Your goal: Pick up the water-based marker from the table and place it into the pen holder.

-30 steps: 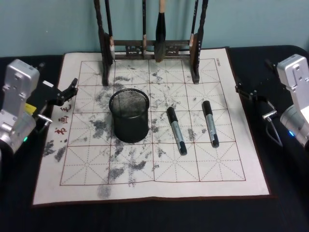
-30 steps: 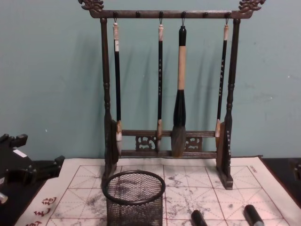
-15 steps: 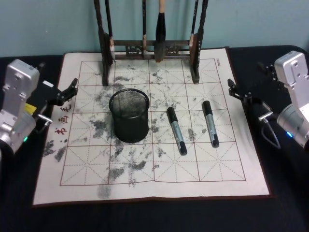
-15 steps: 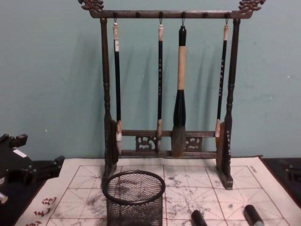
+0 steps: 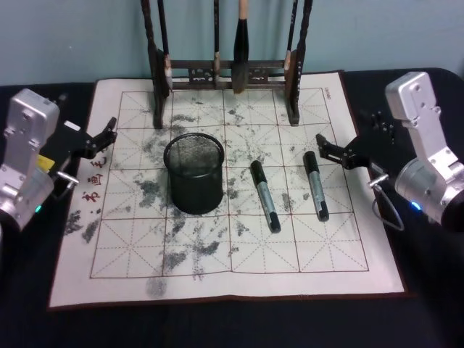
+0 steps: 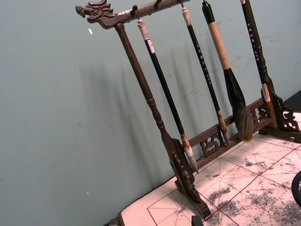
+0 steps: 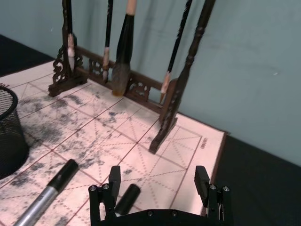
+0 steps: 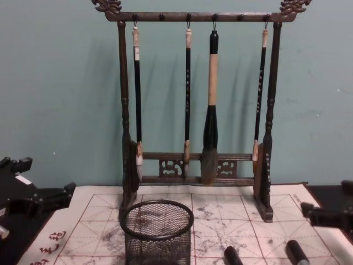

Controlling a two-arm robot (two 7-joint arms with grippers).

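Right gripper [image 5: 335, 151], fingers spread wide, hovers right of round black wire-mesh pen holder [image 5: 193, 172], just beside far end of outer black-and-grey marker [image 5: 315, 185]; likely lining up grasp. Second such marker [image 5: 264, 196] lies flat, nearer holder. Left gripper [image 5: 100, 138], fingers apart, parked left of holder. Ink-stained red-gridded mat [image 5: 217, 272] on dark table [image 5: 217, 326]. Brown wooden brush rack [image 5: 228, 72] and teal wall behind holder.

Bare mat [image 5: 239, 264] lies open on near side of pen holder [image 5: 193, 174]; its mouth faces up, uncovered. Brush rack [image 5: 225, 72] walls the far edge. Right gripper [image 5: 322, 148], jaws spread, hangs just beside right marker [image 5: 315, 185]. Left marker [image 5: 264, 196] lies between that and pen holder, with narrow mat strips either side.
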